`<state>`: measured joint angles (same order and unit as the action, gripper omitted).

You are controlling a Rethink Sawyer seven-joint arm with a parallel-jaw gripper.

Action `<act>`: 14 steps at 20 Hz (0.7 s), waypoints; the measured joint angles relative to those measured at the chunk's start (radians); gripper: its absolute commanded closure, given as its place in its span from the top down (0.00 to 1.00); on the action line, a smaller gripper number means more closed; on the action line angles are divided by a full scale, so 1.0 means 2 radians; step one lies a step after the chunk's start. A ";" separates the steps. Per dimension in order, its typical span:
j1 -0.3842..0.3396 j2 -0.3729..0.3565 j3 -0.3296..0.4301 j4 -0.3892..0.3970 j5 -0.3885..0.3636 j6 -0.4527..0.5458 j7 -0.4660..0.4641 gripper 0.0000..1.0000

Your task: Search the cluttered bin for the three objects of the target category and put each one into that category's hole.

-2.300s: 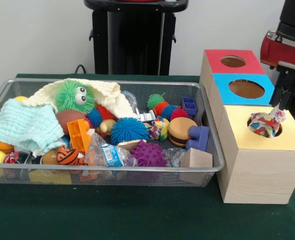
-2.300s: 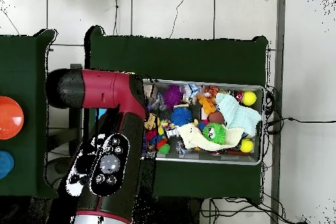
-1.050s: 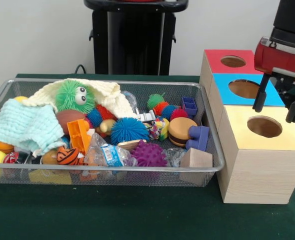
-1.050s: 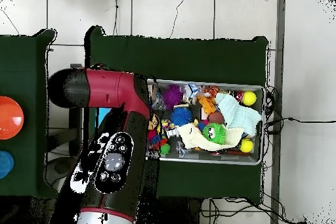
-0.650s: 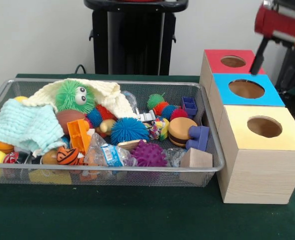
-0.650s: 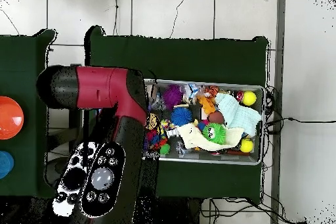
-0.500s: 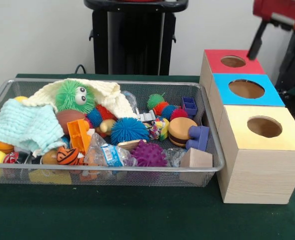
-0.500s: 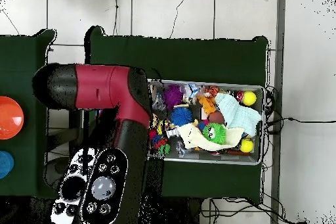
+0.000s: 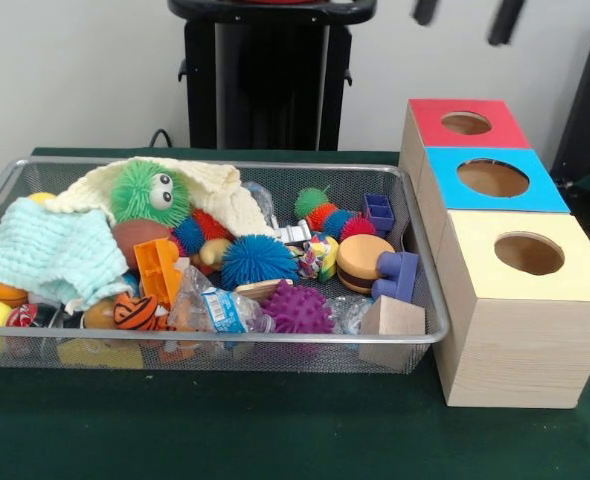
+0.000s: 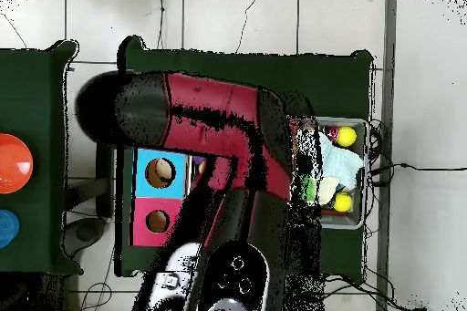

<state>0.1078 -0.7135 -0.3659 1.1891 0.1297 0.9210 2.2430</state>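
Note:
The wire mesh bin [image 9: 225,340] lies on the green table, full of toys. One whitish lump with red, yellow and blue patches [image 9: 317,258] lies mid-bin, between the blue spiky ball and the burger toy. I see no other such lump. The round hole [image 9: 529,253] in the yellow top of the nearest wooden box is unblocked. My gripper [image 9: 465,15] shows only as two dark fingertips [image 9: 503,20] at the top edge, spread apart with nothing between them, high above the red-topped box. In the overhead view my arm [image 10: 228,134] covers most of the bin [image 10: 365,175].
Blue-topped [image 9: 495,178] and red-topped [image 9: 465,122] boxes stand behind the yellow one. The bin also holds spiky balls [image 9: 297,308], a green googly-eyed ball [image 9: 151,192], cloths [image 9: 50,250], a clear wrapper with a blue label [image 9: 215,308], a wooden block [image 9: 391,320] and small sports balls.
The arm has swung from over the boxes toward the bin. The red arm part at the front view's top right is gone; two fingertips now show at the top edge.

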 measured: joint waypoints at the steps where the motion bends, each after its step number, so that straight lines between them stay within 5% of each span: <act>1: -0.019 -0.010 0.011 0.009 -0.006 -0.021 -0.005 1.00; 9: -0.105 -0.040 0.079 0.083 -0.071 -0.210 -0.038 1.00; 14: -0.120 -0.038 0.098 0.126 -0.099 -0.289 -0.038 1.00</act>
<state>-0.1315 -0.7885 -0.1695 1.4410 -0.0677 0.3438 2.1674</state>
